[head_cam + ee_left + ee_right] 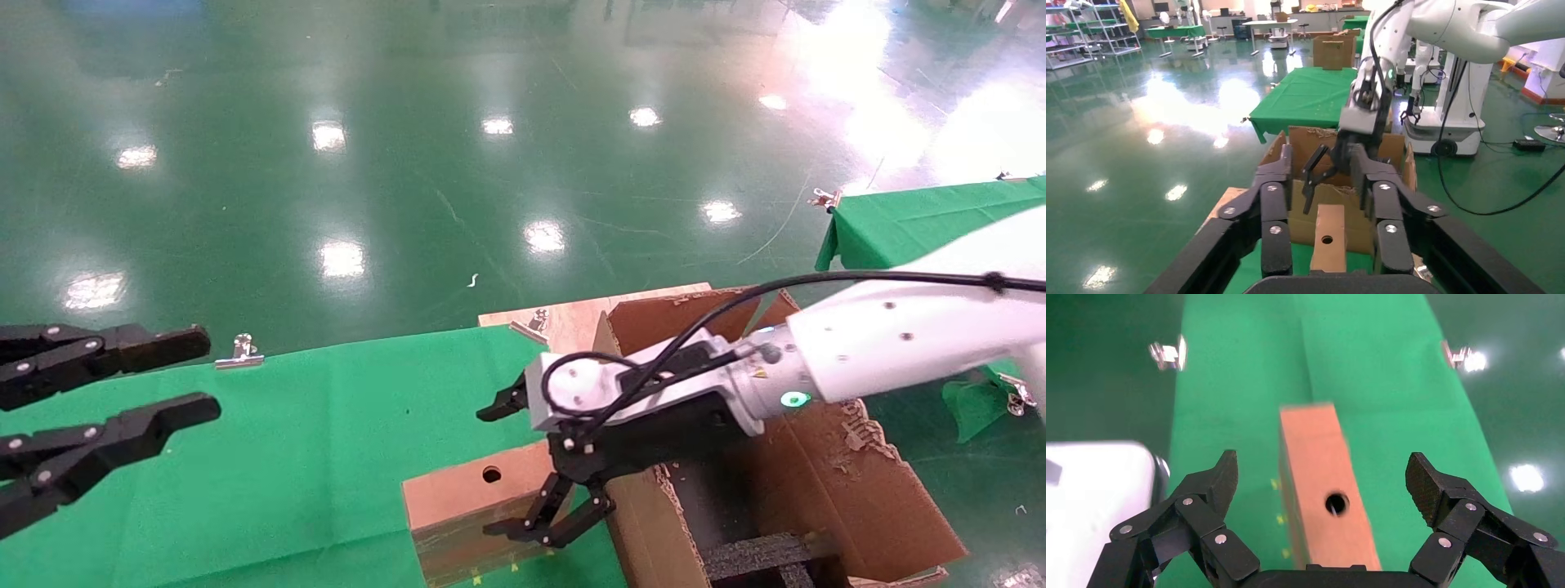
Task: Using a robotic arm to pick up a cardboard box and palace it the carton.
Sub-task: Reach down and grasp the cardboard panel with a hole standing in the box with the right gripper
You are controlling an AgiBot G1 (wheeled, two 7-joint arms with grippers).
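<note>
The small brown cardboard box with a round hole lies on the green cloth, right beside the carton. The white robotic arm's right gripper is open and hangs just over the box, one finger on each long side, not touching it. In the right wrist view the gripper straddles the box. The carton is large, with torn flaps and black foam inserts inside. My left gripper is open and empty at the far left. Its wrist view shows the box, the carton and the right arm.
The green cloth table has metal clips on its far edge. A wooden board lies behind the carton. A second green table stands at the right. Glossy green floor lies beyond.
</note>
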